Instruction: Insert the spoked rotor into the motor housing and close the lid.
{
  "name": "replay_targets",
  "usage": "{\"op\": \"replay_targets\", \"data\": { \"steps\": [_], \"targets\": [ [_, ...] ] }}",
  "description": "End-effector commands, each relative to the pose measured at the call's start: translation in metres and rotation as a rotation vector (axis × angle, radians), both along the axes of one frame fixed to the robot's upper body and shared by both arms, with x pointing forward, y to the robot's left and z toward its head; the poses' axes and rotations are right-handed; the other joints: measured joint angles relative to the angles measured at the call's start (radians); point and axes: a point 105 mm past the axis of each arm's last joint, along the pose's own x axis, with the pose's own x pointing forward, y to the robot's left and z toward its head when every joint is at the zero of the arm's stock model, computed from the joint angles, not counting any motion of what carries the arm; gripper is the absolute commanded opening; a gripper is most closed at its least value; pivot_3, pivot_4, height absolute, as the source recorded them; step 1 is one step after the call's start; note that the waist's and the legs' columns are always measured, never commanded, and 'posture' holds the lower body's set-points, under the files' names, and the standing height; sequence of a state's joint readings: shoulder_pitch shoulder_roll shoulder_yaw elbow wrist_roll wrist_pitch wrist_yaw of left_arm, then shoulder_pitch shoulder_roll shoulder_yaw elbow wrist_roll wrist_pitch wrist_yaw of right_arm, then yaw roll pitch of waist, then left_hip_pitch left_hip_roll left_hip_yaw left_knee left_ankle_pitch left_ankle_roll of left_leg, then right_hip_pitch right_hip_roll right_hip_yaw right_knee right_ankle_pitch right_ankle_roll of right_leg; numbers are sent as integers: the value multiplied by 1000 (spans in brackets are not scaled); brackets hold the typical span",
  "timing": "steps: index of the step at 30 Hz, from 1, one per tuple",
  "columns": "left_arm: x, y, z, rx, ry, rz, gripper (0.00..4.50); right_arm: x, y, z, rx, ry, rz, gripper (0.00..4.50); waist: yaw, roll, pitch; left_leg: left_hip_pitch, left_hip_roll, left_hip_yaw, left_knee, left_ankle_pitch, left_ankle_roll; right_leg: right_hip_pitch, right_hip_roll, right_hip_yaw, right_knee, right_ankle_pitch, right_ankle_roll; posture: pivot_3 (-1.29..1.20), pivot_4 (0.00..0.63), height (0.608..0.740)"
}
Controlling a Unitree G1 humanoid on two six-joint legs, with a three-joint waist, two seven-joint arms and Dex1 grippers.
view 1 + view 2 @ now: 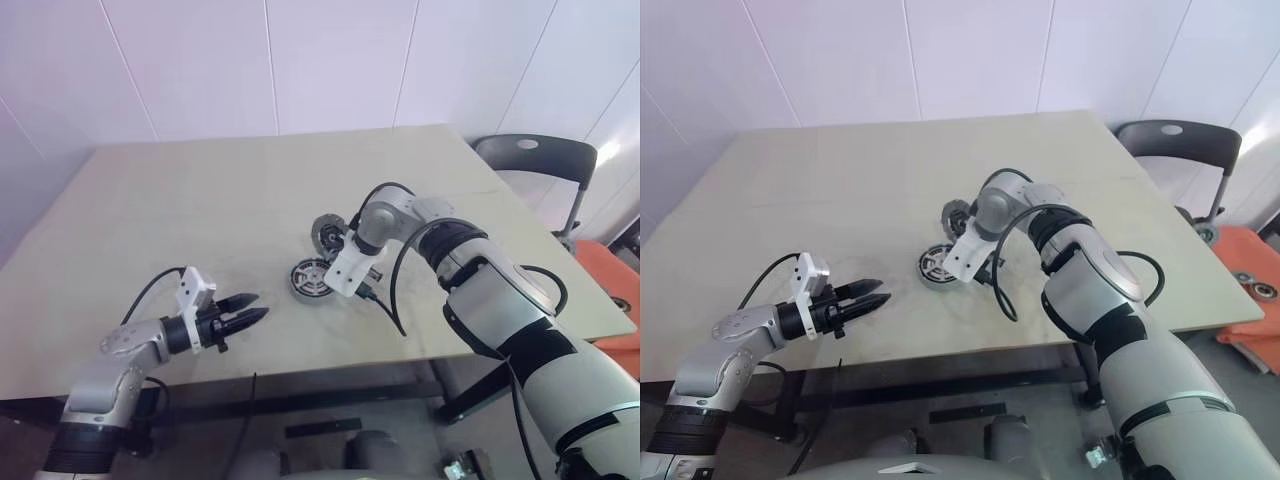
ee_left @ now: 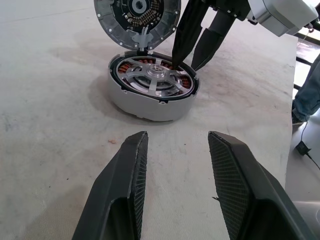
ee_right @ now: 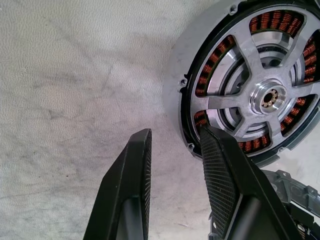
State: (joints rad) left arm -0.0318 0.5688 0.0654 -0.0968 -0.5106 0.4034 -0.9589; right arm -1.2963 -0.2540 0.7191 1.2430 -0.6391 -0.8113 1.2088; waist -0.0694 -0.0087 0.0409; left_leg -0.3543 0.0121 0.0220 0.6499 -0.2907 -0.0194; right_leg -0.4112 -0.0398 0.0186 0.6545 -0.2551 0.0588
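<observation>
Across the pale table (image 1: 200, 190) I have both arms out, my right one reaching farther over the top and bent down at the wrist, my left one low near the table's near edge. Under my right gripper (image 2: 192, 52) sits the motor housing (image 2: 145, 102), flat on the table, its silver wall upright and the copper-red windings showing in a ring inside. That gripper points steeply down at the housing's rim with its two black fingers a little apart and nothing between them: one fingertip (image 3: 212, 137) comes down over the rim at the windings, the other stands outside the wall over bare table. I cannot tell from the wrist view whether the tip actually touches the metal. My left gripper (image 1: 252, 308) hangs well short of the housing, pointing toward it almost level, fingers spread apart and empty, with open table between them and the housing. Inside the housing lies the spoked rotor (image 3: 267, 97), seated level with its hub at the centre. Just beyond the housing from my left gripper the lid (image 2: 137, 17) leans tilted, its lower edge against the housing's far rim.
</observation>
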Motion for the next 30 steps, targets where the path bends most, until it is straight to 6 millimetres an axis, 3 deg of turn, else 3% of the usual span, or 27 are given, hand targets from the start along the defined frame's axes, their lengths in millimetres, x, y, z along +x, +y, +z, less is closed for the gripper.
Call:
{"op": "replay_targets", "data": {
  "steps": [1, 9, 14, 19, 24, 30],
  "targets": [
    [2, 1, 14, 1, -64, -1, 2071, 1, 12, 8, 63, -18, 9, 1577, 0, 0, 0, 0, 0, 0, 0, 0, 0, 0, 0, 0, 0, 0, 0, 0, 0, 740],
    [2, -1, 17, 2, -71, -5, 2071, -1, 23, 4, 117, -30, 27, 1577, -2, 0, 0, 1, 1, 0, 0, 0, 0, 1, 1, 0, 0, 0, 0, 0, 0, 740],
    [1, 0, 18, 6, -73, -3, 2071, -2, 31, 4, 154, -21, 20, 419, -6, -1, -1, 5, 3, 1, 0, 0, 0, 3, 4, 2, 1, 0, 0, 0, 0, 740],
    [2, 1, 17, 6, -74, -1, 2071, 0, 33, 9, 156, -26, 11, 419, -6, 0, 0, 9, 6, 0, 0, 0, 0, 5, 11, 5, 1, 1, -3, 0, 0, 740],
    [3, 0, 18, 5, -75, -1, 2071, -1, 22, 9, 90, 33, -53, 419, -2, 0, 0, 10, 6, 0, -1, 0, 0, 6, 12, 6, 1, 1, -3, 0, 0, 740],
    [7, -2, 15, 1, -71, -10, 2071, -2, -4, 12, -36, 132, -177, 419, 7, 0, 0, 6, 4, -1, -1, 0, 0, 4, 10, 5, -2, 1, -3, 0, 0, 740]
  ]
}}
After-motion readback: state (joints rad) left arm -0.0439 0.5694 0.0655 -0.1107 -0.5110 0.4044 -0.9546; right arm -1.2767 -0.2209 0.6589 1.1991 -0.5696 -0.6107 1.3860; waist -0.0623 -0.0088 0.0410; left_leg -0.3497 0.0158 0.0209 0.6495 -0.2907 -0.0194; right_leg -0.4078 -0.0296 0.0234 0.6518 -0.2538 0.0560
